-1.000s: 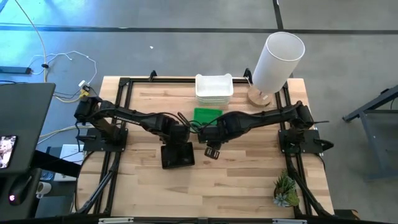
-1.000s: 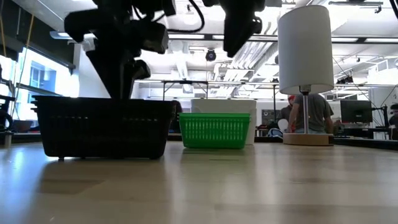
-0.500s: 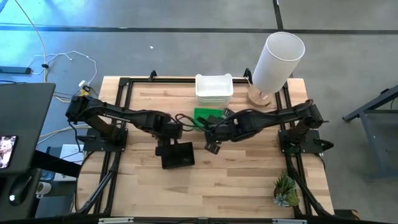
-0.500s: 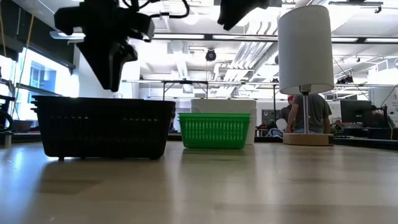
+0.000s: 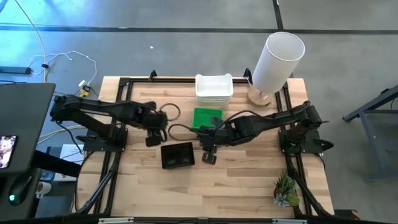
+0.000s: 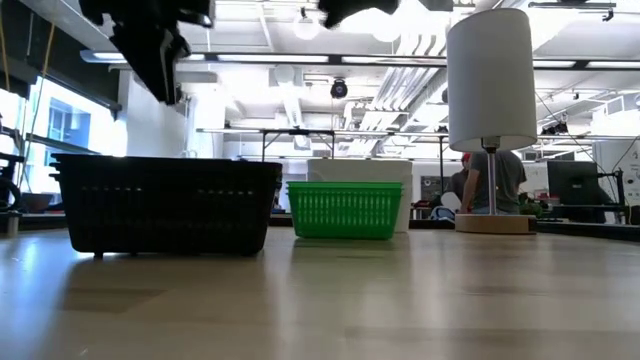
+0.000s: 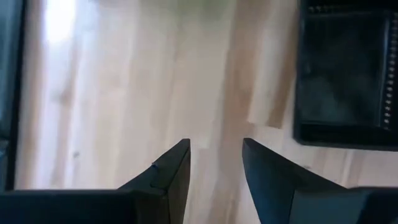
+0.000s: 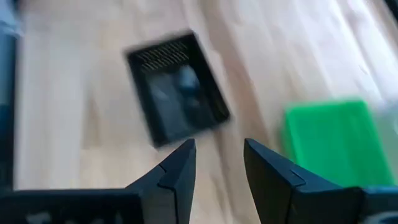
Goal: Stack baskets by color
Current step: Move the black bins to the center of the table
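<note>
Sitting near the middle of the wooden table (image 5: 249,180), the black basket stack (image 5: 178,155) serves as the landmark, its slotted mesh walls plain in the low view. Left of it and slightly toward the table's far edge hangs the left gripper (image 5: 152,138), raised above the wood with nothing between its fingers (image 7: 168,174), which stand apart; its wrist camera looks down on bare planks with the black stack off to one side. Just right of the black stack hovers the right gripper (image 5: 209,154), also lifted clear of the surface, its fingers (image 8: 177,167) spread and holding nothing; its wrist view takes in both the black stack and a green one. The green basket stack (image 5: 207,117) lies beyond the black stack, toward the far edge and a little to the right, well apart from it. Farther back still, at the table's far edge, rests the white basket stack (image 5: 214,88), close behind the green one. A tall white cylinder (image 5: 278,60) on a round wooden base stands right of the white baskets. A small green potted plant (image 5: 286,190) occupies the near right corner, far from the black stack.
</note>
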